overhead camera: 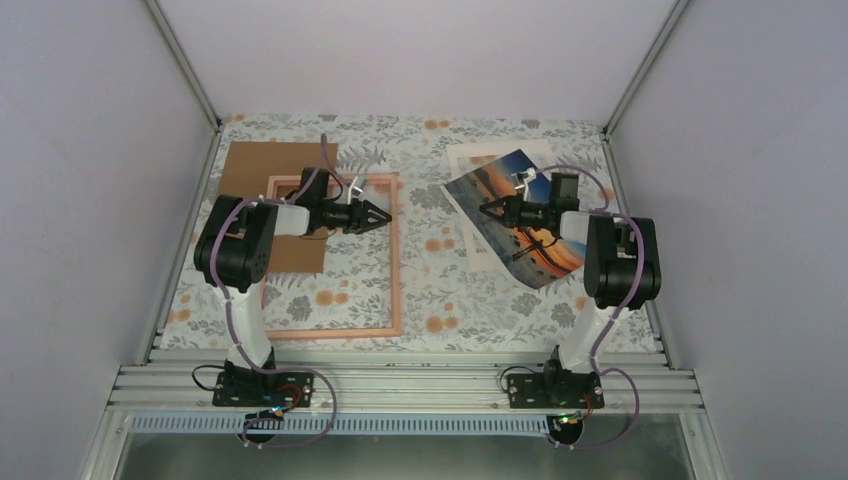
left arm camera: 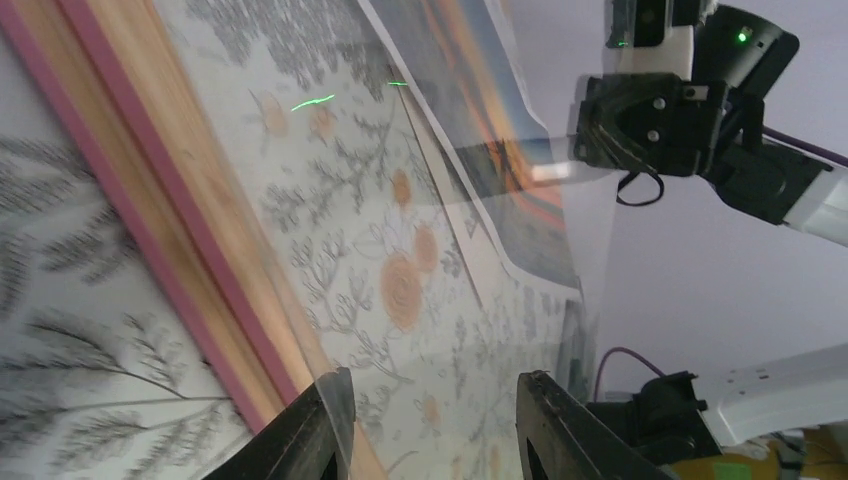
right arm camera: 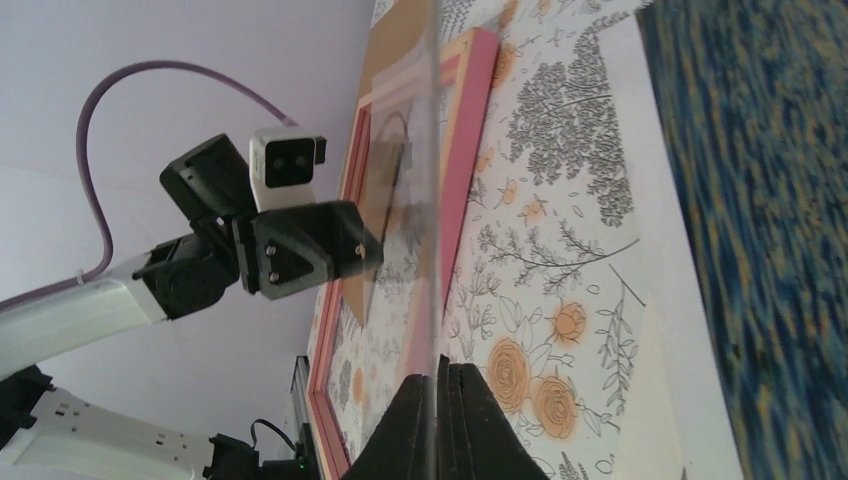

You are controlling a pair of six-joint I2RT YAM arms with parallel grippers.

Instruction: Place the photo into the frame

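Note:
The pink frame (overhead camera: pixel 330 331) lies flat on the left half of the table, with its rail (left arm camera: pixel 150 210) running past the left wrist camera. The photo (overhead camera: pixel 540 262), a sunset over water, rests at the right, partly under my right arm. My right gripper (overhead camera: pixel 484 210) is shut on the edge of a thin clear sheet (right arm camera: pixel 432 200), which stands on edge between its tips (right arm camera: pixel 440 365). That sheet (left arm camera: pixel 500 260) reaches across to my left gripper (left arm camera: pixel 435 378), whose jaws stand apart, one finger beside the sheet's edge. The left gripper (overhead camera: pixel 385 214) hovers over the frame's far right corner.
A brown cardboard sheet (overhead camera: pixel 255 165) lies under the frame's far left corner. A white mat board (overhead camera: pixel 480 155) sits beneath the photo at the back right. The flowered tablecloth (overhead camera: pixel 440 290) covers the table, with walls on three sides.

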